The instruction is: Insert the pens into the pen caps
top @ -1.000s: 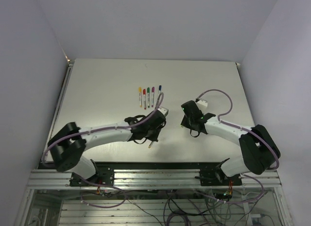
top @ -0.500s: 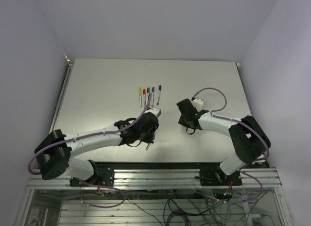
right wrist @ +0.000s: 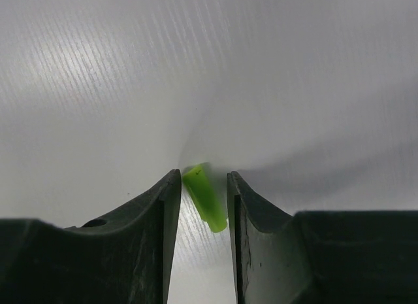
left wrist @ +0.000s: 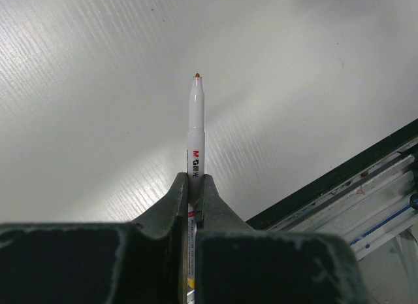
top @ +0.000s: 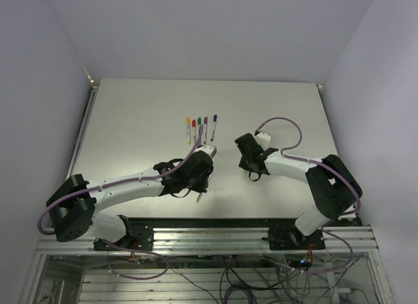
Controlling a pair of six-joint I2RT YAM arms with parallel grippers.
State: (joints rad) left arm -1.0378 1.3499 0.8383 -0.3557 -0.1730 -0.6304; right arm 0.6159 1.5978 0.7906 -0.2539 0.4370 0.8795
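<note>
Pale walls [top: 196, 29] box in a white, finely ribbed surface [top: 130, 121], and both arms reach over its near half. The left hand [left wrist: 194, 186] is clamped on a pen [left wrist: 196, 134]. It is a slim white barrel with dark print, a bare orange-brown tip and a yellow band low down between the fingers. From above, the pen sticks out of that hand toward the near edge, its yellow back end well above the surface. The left wrist view shows the dark rail [left wrist: 339, 180] of the frame beyond it. The right hand [right wrist: 204, 186] sits low, well to the right, with its fingers on either side of a stubby light green cap [right wrist: 205, 196]. The cap lies slanted in the narrow gap. I cannot tell from here whether the fingers are pressing it or only standing beside it. Farther back, near the middle of the surface, five pens [top: 200, 127] lie side by side in a neat row. Their far ends are yellow, red, green, magenta and blue, and nothing lies between them and the arms. They are too small from above to tell whether caps are on them. The right hand's body partly hides the green cap in the top view.
</note>
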